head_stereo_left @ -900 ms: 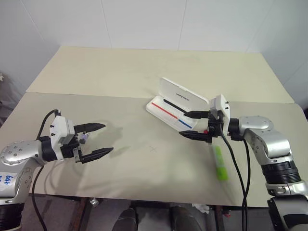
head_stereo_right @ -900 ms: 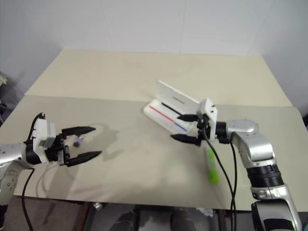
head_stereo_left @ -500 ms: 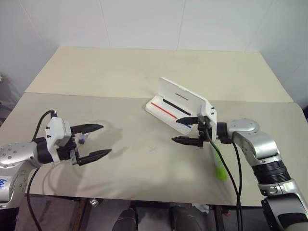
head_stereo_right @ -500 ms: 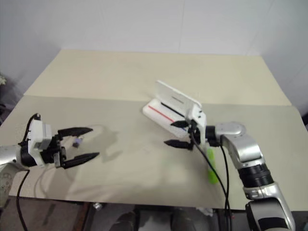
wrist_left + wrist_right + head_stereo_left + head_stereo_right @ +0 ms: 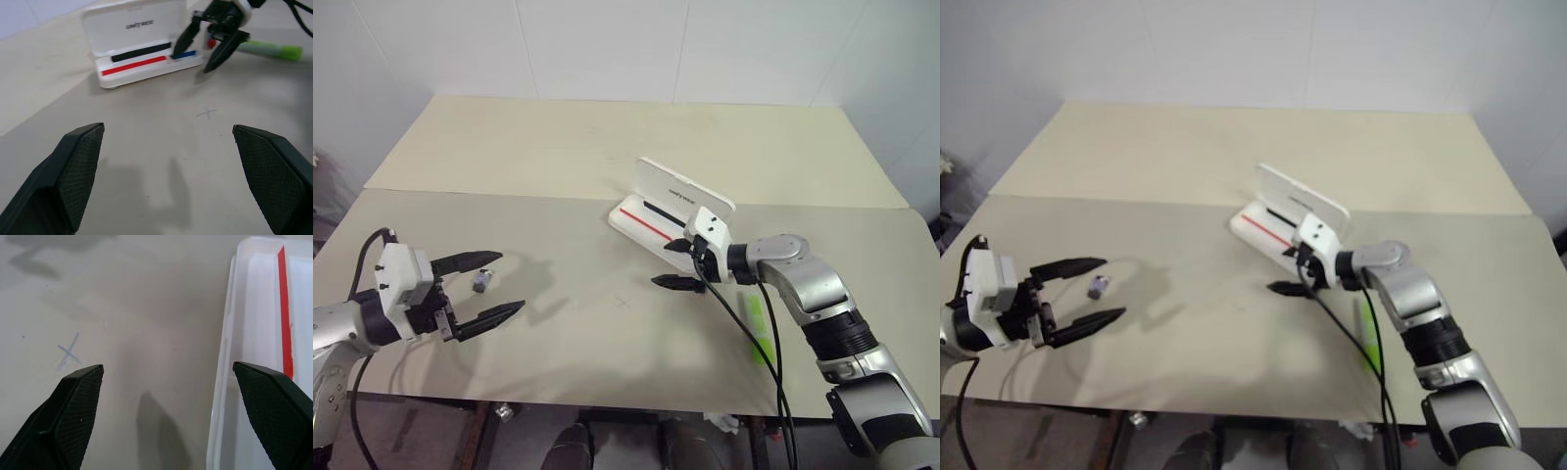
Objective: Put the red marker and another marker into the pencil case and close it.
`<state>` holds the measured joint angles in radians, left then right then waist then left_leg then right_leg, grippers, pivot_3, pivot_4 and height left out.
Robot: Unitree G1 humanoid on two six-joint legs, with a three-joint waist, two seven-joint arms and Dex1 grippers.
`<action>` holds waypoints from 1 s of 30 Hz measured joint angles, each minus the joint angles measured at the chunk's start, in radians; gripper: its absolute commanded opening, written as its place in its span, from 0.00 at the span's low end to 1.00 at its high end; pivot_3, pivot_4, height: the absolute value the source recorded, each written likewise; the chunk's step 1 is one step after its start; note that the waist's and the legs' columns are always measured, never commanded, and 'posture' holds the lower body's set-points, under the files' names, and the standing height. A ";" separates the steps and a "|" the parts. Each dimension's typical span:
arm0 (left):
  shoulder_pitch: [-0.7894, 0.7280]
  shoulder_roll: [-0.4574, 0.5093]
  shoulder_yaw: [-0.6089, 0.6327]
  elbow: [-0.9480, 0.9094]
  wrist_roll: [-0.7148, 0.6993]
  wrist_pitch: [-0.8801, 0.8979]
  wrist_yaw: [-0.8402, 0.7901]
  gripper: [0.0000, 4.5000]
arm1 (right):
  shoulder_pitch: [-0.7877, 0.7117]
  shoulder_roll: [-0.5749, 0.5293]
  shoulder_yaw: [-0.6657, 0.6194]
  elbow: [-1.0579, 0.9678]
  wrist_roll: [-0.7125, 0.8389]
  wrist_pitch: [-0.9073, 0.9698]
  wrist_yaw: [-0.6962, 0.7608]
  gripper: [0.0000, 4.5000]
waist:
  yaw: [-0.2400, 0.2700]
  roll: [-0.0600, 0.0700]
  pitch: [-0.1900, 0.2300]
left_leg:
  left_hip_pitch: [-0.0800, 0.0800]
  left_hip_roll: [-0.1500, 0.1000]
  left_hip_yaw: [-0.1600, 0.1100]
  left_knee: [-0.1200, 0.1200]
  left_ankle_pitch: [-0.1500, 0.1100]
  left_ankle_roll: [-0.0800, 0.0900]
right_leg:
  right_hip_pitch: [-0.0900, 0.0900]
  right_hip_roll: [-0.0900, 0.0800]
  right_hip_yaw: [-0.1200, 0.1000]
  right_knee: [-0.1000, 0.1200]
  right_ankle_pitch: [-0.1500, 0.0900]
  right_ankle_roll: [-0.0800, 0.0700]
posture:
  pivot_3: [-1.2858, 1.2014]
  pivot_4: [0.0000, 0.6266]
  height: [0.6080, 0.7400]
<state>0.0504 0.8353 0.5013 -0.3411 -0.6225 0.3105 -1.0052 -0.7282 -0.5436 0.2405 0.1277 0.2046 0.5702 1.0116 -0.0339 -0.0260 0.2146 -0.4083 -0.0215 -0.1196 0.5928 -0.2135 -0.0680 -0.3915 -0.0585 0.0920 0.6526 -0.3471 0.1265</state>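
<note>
white case (image 5: 668, 217) lies open on the table (image 5: 568, 157), lid up, with a black bar and a red-and-blue line inside; we cannot tell whether the red marker is in it. green marker (image 5: 759, 329) is on the table by our right arm, outside the case. right gripper (image 5: 676, 262) and left gripper (image 5: 491, 285) both gape empty. we judge green still to load, lid to close

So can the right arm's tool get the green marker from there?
Probably yes. The green marker lies bare on the table beside the right arm, nothing on it. The right tool is open but points away toward the pencil case, so it must turn back.
</note>
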 measured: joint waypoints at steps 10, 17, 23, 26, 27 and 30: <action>0.003 0.000 0.010 -0.004 0.000 -0.001 0.009 0.99 | -0.048 0.040 0.019 0.101 -0.060 -0.050 -0.020 1.00 | -0.002 0.000 0.000 | 0.000 0.000 0.000 0.000 0.000 0.000 | 0.000 0.000 0.000 0.000 0.000 0.000 | 0.52 0.24 1.00; 0.020 0.000 0.046 -0.013 0.000 -0.001 0.010 0.99 | -0.057 0.044 0.004 0.128 -0.045 -0.075 0.014 1.00 | -0.002 0.000 0.000 | 0.000 0.000 0.000 0.000 0.000 0.000 | 0.000 0.000 0.000 0.000 0.000 0.000 | 0.52 0.24 1.00; 0.030 0.000 0.049 -0.019 0.000 -0.001 0.013 0.99 | -0.025 0.006 -0.021 0.048 0.022 -0.080 0.102 1.00 | -0.001 0.000 0.000 | 0.000 0.000 0.000 0.000 0.000 0.000 | 0.000 0.000 0.000 0.000 0.000 0.000 | 0.52 0.24 1.00; 0.030 0.000 0.049 -0.027 0.000 -0.001 0.016 0.99 | -0.015 -0.019 -0.023 0.043 0.019 -0.080 0.103 1.00 | -0.001 0.000 0.000 | 0.000 0.000 0.000 0.000 0.000 0.000 | 0.000 0.000 0.000 0.000 0.000 0.000 | 0.52 0.24 1.00; 0.030 0.000 0.049 -0.030 0.000 -0.001 0.016 0.99 | -0.012 -0.026 -0.023 0.043 0.016 -0.080 0.101 1.00 | -0.001 0.000 0.000 | 0.000 0.000 0.000 0.000 0.000 0.000 | 0.000 0.000 0.000 0.000 0.000 0.000 | 0.52 0.24 1.00; 0.030 0.000 0.049 -0.035 0.000 -0.001 0.017 0.99 | -0.013 -0.036 -0.020 0.057 -0.020 -0.084 0.079 1.00 | -0.003 0.000 0.000 | 0.000 0.000 0.000 0.000 0.000 0.000 | 0.000 0.000 0.000 0.000 0.000 0.000 | 0.52 0.24 1.00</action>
<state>0.0801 0.8353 0.5502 -0.3763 -0.6227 0.3093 -0.9884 -0.7411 -0.5800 0.2206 0.1845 0.1841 0.4862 1.0909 -0.0369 -0.0260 0.2145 -0.4079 -0.0212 -0.1195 0.5930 -0.2135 -0.0681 -0.3912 -0.0581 0.0920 0.6529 -0.3472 0.1262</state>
